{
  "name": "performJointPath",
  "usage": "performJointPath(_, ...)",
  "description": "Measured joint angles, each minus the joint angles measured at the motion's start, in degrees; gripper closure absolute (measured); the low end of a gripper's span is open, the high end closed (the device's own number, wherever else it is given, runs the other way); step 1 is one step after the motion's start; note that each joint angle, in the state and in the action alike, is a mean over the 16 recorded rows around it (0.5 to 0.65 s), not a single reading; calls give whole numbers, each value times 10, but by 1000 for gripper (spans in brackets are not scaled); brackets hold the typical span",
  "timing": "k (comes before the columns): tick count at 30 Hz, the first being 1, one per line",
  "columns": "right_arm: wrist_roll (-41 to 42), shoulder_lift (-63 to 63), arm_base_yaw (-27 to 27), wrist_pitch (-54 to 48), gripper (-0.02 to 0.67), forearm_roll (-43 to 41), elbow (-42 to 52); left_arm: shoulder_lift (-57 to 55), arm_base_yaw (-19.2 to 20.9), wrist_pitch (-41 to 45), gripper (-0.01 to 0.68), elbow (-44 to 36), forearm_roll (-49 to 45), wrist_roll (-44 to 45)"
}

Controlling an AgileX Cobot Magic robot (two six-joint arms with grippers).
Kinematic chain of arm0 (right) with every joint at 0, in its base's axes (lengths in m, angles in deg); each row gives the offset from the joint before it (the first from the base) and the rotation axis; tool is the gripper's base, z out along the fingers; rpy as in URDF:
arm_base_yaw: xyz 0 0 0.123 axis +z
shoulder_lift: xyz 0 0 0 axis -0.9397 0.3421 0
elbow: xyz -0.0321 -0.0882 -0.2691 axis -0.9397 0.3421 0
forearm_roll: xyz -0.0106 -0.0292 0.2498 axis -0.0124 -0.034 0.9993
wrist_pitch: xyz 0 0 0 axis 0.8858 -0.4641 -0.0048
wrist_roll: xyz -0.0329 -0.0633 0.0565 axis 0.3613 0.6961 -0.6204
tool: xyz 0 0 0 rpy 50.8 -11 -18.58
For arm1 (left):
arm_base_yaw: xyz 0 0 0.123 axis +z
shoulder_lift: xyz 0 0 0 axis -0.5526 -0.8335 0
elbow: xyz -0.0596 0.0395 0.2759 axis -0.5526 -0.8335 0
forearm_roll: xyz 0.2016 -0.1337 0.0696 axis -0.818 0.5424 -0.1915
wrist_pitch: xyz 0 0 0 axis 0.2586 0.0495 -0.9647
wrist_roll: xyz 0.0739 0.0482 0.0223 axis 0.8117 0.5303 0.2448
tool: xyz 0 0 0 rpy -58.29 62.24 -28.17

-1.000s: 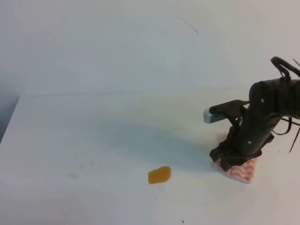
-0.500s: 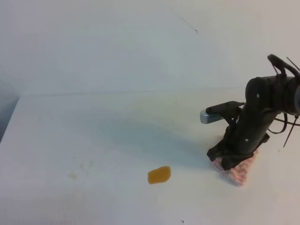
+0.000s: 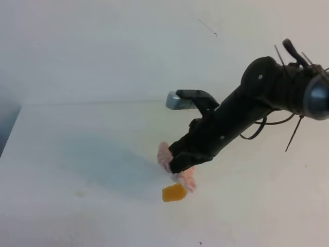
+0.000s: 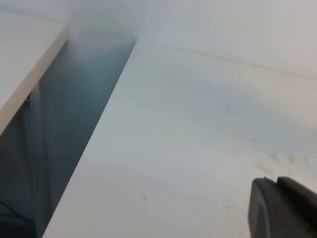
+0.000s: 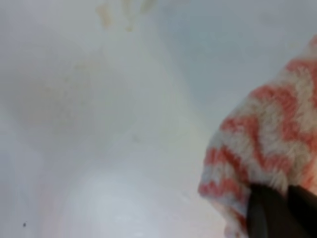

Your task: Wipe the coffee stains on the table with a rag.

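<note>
The coffee stain point(image 3: 175, 193) is a small glossy orange-brown blob on the white table point(image 3: 77, 139), front centre. My right gripper point(image 3: 174, 165) reaches across from the right and is shut on the rag point(image 3: 164, 154). The rag is bunched and hangs just behind and above the stain. In the right wrist view the zigzag red-and-white rag point(image 5: 270, 139) fills the right side, pinched between dark fingertips point(image 5: 265, 213). Only the dark tips of my left gripper point(image 4: 277, 208) show, at the lower right of the left wrist view, pressed together with nothing between them.
Faint yellowish smudges point(image 3: 79, 194) mark the table left of the stain, also as smudges point(image 4: 277, 161) near my left gripper. The table's left edge point(image 4: 99, 144) drops to a dark gap. A pale wall point(image 3: 128, 46) rises behind the table.
My right gripper shut on the rag at the table's right side, lifted it, and swung it left to just above the stain. The stain has not moved.
</note>
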Motion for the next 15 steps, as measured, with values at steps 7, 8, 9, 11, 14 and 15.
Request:
performJointPath(7,-9,14,81,24,622,-53,-6,0,0,0,672,0,0,0)
performJointPath(8,-18,18,92,29,622,-74,-7,0,0,0,672,0,0,0)
performJointPath(9,-29,22,103,34,622,-95,-7,0,0,0,672,0,0,0)
performJointPath(11,-53,31,121,42,622,-137,-7,0,0,0,672,0,0,0)
performJointPath(14,-94,46,141,51,622,-198,-8,0,0,0,672,0,0,0)
performJointPath(15,-109,50,146,53,622,-217,-8,0,0,0,672,0,0,0)
